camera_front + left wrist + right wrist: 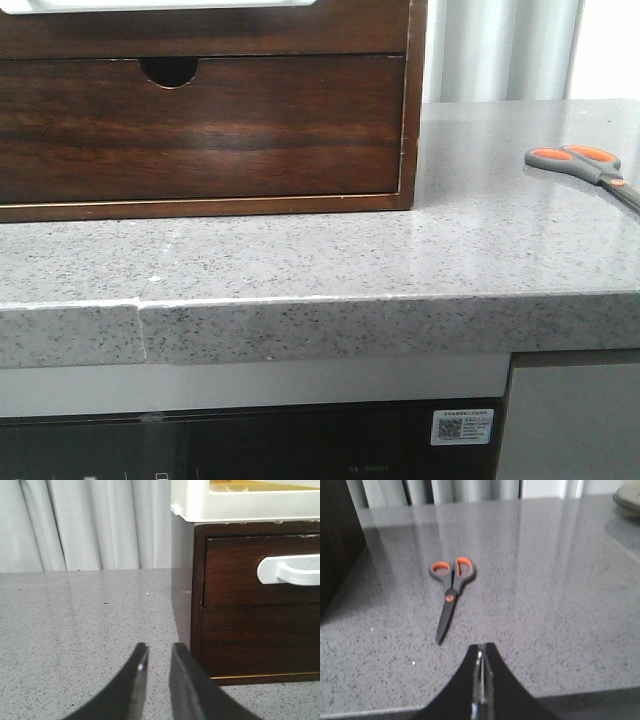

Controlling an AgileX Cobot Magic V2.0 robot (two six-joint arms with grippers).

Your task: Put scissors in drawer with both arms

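Here, in the front view, the scissors [585, 167] are seen flat on the speckled grey countertop [330, 260], far out on the robot's right and well apart from the wooden cabinet [205, 110]. The handles point toward the cabinet; the blades run off the right edge of the picture. The drawer front with the semicircular notch [170, 70] is shown fully pushed in. Neither arm is caught in this view.

Left wrist view: the left gripper [157, 660] is held low over the countertop, just beside the cabinet's front corner. Its fingers [137, 680] are parted by a narrow gap only, nothing between them. Facing it are the drawer [260, 640], a plain glossy front below a front with a white handle [290, 570]; all are shut. No scissors are seen from here.

Right wrist view: the right gripper [481, 665] is pressed closed, fingertips meeting, empty. The scissors [449, 595] lie straight ahead of it and a little to one side, near but not touching. Their long axis is roughly in line with the gripper's reach, blade tip nearest, orange loops farthest.

Judgement: the right arm is the nearer one for the pick, the left for the drawer. The right jaws would have to be opened first, and the grasp likely taken across the blades or pivot.
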